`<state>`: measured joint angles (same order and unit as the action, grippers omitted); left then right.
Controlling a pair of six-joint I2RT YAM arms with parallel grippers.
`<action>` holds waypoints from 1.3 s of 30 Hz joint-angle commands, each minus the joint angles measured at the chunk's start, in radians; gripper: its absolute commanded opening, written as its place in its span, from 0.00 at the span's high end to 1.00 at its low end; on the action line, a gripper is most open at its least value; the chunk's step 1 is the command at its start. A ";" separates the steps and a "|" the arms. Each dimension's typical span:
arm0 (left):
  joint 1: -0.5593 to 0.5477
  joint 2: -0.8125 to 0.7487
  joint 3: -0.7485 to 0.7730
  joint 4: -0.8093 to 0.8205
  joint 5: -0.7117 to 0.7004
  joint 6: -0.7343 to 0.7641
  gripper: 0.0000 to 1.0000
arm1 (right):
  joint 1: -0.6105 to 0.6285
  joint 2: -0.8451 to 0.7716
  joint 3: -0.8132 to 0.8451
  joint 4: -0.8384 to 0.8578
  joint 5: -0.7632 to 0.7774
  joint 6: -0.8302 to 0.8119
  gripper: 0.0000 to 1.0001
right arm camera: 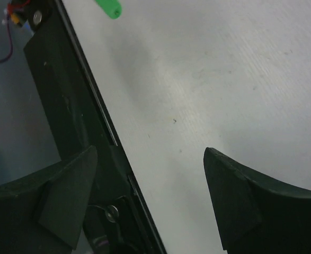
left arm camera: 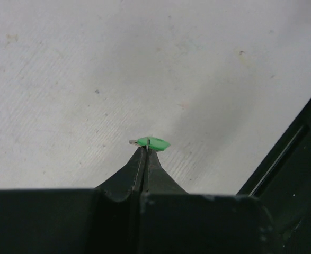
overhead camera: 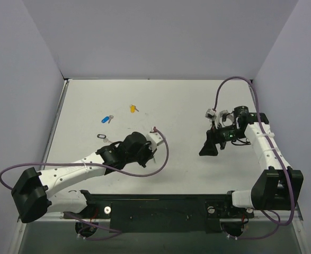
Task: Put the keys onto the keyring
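Note:
My left gripper (left arm camera: pixel 145 150) is shut on the green-headed key (left arm camera: pixel 153 143), which sticks out sideways at the fingertips well above the white table. In the top view this gripper (overhead camera: pixel 147 157) is at the table's middle near the front. My right gripper (right arm camera: pixel 151 153) is open and empty over the table by the black front rail; in the top view it (overhead camera: pixel 209 148) is right of centre. A green head (right arm camera: pixel 108 7) shows at the top of the right wrist view. The blue-headed key (overhead camera: pixel 107 118), yellow-headed key (overhead camera: pixel 133 108) and black-headed key (overhead camera: pixel 101 136) lie on the table at the back left. The keyring is out of view.
The black front rail (overhead camera: pixel 155 203) runs along the table's near edge and also shows in the right wrist view (right arm camera: pixel 76 106). Grey walls enclose the table on three sides. A purple cable (overhead camera: pixel 163 159) loops beside the left wrist.

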<state>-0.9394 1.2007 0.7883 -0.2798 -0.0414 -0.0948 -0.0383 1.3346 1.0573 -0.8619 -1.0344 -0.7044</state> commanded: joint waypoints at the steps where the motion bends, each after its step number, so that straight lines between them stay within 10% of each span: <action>1: -0.064 0.023 0.101 0.071 0.098 0.179 1.00 | 0.087 -0.015 0.059 -0.534 -0.151 -0.743 0.24; 3: -0.078 0.023 0.109 0.102 0.148 0.213 1.00 | 0.119 0.001 0.064 -0.706 -0.190 -1.056 0.24; 12: -0.134 -0.039 -0.015 0.430 0.258 0.236 1.00 | 0.293 -0.048 0.053 -0.707 -0.219 -1.152 0.29; 26: -0.193 -0.035 -0.133 0.702 0.215 0.119 1.00 | 0.397 0.008 0.141 -0.707 -0.222 -1.057 0.57; 39: -0.187 -0.058 -0.230 0.888 0.221 -0.061 1.00 | 0.414 0.055 0.253 -0.701 -0.147 -0.807 0.59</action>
<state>-1.1370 1.1805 0.6071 0.4541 0.1753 -0.0376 0.3683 1.3834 1.2293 -1.3029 -1.1885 -1.6455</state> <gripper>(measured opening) 0.016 0.400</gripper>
